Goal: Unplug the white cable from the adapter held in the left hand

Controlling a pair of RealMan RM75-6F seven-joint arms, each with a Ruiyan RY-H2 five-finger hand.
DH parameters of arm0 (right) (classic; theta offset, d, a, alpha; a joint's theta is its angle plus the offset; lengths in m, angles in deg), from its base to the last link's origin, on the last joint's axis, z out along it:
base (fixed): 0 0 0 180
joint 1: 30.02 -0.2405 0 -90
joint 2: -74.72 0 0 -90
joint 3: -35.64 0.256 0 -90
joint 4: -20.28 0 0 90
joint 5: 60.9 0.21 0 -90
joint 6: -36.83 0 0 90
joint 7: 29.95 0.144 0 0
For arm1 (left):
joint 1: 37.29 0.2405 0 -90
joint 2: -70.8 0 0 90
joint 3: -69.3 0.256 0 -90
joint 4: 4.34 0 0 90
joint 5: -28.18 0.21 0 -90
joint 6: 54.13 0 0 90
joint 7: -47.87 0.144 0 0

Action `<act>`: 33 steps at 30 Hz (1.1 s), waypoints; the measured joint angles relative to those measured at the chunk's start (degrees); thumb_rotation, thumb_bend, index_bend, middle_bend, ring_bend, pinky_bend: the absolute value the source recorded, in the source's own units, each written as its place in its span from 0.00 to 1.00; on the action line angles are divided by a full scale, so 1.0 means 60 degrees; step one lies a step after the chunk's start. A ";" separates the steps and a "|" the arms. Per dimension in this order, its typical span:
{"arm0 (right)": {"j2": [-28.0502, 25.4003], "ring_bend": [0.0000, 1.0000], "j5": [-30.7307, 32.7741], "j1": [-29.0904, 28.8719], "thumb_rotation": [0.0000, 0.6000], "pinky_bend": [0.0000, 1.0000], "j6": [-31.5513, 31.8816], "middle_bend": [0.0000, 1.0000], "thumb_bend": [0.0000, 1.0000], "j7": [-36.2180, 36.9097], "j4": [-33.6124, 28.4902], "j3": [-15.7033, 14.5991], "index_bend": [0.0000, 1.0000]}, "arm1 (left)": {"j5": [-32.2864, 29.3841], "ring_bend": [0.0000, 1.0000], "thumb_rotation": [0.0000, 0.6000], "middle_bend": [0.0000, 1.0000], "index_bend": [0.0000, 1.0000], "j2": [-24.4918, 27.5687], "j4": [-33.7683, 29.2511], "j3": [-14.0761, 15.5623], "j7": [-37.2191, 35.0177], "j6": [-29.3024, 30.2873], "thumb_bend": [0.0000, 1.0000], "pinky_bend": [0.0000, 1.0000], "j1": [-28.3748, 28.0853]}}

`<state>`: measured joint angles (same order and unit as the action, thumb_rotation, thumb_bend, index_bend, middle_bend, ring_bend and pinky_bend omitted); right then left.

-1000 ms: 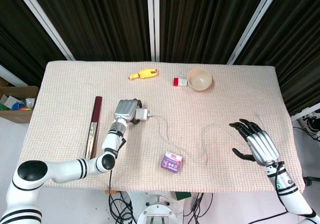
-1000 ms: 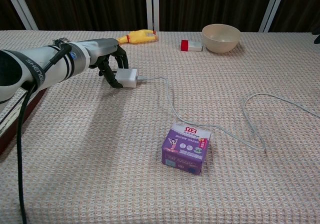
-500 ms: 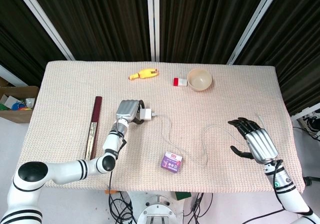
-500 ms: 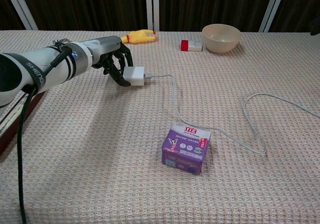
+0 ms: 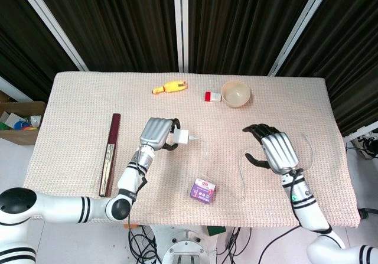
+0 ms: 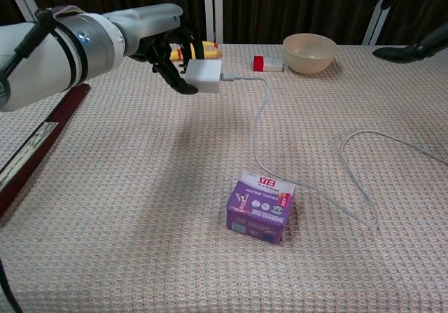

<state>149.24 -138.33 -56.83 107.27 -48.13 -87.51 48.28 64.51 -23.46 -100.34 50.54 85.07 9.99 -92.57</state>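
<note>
My left hand point(image 5: 158, 133) point(image 6: 159, 36) holds the white adapter point(image 5: 181, 136) point(image 6: 204, 76) lifted above the table, left of centre. The white cable point(image 6: 260, 120) point(image 5: 202, 152) is plugged into the adapter's right side, hangs down to the cloth, passes the purple box and loops to the right. My right hand point(image 5: 275, 149) is raised with fingers spread, holding nothing, to the right of the cable's loop point(image 5: 243, 163). In the chest view only its dark fingertips point(image 6: 409, 49) show at the top right.
A purple box point(image 5: 203, 191) point(image 6: 260, 207) lies near the front centre. At the back stand a beige bowl point(image 5: 235, 93) point(image 6: 309, 52), a small red-and-white block point(image 5: 212, 96) point(image 6: 268, 63) and a yellow rubber chicken point(image 5: 169, 87). A dark red bar point(image 5: 109, 153) lies at the left.
My left hand has lifted the adapter off the cloth and carried it right, pulling the cable up. My right hand has risen and moved left toward the table's centre.
</note>
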 measured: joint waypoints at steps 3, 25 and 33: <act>0.0719 0.29 0.1226 -0.0507 1.00 0.47 -0.0198 0.38 0.21 -0.0915 -0.0163 0.0416 0.43 | -0.0246 0.75 1.00 0.54 0.57 0.0048 -0.0225 -0.0103 0.0258 0.0254 0.37 0.99 -0.0110; 0.4045 0.31 0.5486 -0.3270 1.00 0.50 0.0141 0.41 0.31 -0.3954 0.1420 0.1842 0.52 | -0.1008 0.75 1.00 0.54 0.57 -0.0077 -0.0482 -0.0354 0.0613 0.0856 0.37 0.99 -0.0560; 0.4355 0.31 0.5673 -0.3575 1.00 0.50 0.0159 0.42 0.32 -0.3818 0.1821 0.1834 0.54 | -0.1097 0.75 1.00 0.54 0.57 -0.0080 -0.0465 -0.0401 0.0624 0.0883 0.37 0.99 -0.0665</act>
<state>175.37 -104.30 -78.28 108.22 -71.04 -76.59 59.28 57.93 -23.94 -103.13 48.13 88.81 15.29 -96.56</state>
